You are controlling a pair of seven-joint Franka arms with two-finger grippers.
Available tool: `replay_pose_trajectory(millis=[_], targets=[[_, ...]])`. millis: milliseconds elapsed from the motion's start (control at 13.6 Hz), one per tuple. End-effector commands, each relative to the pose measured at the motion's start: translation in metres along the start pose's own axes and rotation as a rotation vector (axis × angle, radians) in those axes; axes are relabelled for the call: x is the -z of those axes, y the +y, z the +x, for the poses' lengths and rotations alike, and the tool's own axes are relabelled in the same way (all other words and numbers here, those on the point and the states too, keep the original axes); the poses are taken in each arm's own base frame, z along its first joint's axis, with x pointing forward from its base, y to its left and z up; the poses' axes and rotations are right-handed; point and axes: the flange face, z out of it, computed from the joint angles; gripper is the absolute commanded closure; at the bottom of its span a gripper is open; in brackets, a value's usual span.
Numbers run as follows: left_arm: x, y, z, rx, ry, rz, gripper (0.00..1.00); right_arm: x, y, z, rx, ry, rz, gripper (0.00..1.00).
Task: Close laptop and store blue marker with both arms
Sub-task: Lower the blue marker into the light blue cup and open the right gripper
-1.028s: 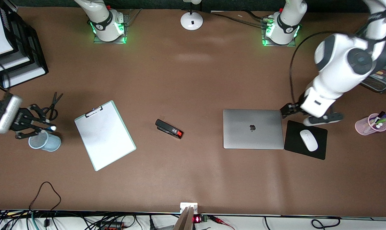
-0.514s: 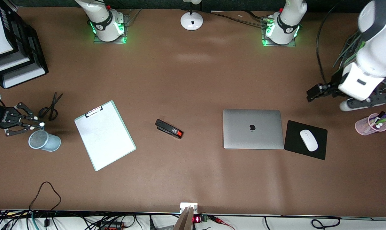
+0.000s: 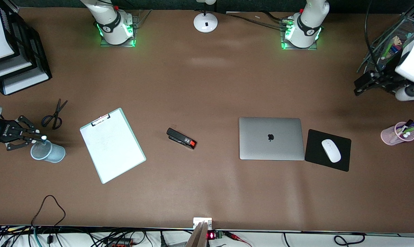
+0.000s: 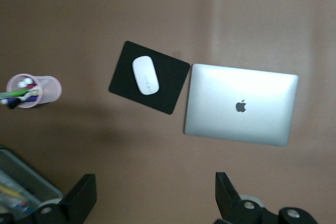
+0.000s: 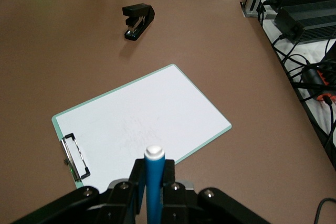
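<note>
The laptop (image 3: 271, 138) lies closed on the table, silver lid and black logo up; it also shows in the left wrist view (image 4: 240, 104). My right gripper (image 3: 38, 138) is shut on the blue marker (image 5: 154, 187), whose white end (image 3: 43, 137) pokes out over the rim of a light-blue mesh cup (image 3: 48, 152). In the right wrist view the gripper (image 5: 153, 178) clamps the marker between both fingers. My left gripper (image 3: 363, 83) is open and empty, up in the air by the wire tray (image 3: 399, 37) at the left arm's end of the table; its fingers (image 4: 79, 199) stand wide apart.
A black mouse pad (image 3: 318, 161) with a white mouse (image 3: 331, 150) lies beside the laptop. A pink pen cup (image 3: 397, 133), a stapler (image 3: 181, 138), a clipboard (image 3: 112, 145), scissors (image 3: 54, 115) and black paper trays (image 3: 18, 58) are also on the table.
My left arm has swung away from the laptop's corner toward the wire tray at the table's end. My right gripper with the marker drew back, and now sits by the mesh cup's rim.
</note>
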Motion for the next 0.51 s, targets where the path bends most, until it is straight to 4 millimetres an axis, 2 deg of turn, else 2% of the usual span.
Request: replay_pose_trajectory(millis=[0, 294, 440], targets=[[0.018, 0.001, -0.007, -0.029, -0.006, 0.032, 0.00, 0.007, 0.009, -0.018, 0.015, 0.038, -0.027, 0.95], [0.016, 0.002, -0.011, -0.034, -0.036, 0.030, 0.00, -0.005, 0.006, -0.043, -0.016, 0.055, -0.021, 0.95], [0.016, 0.001, -0.013, -0.038, -0.043, 0.034, 0.00, -0.009, 0.011, -0.048, -0.016, 0.070, -0.032, 0.95]])
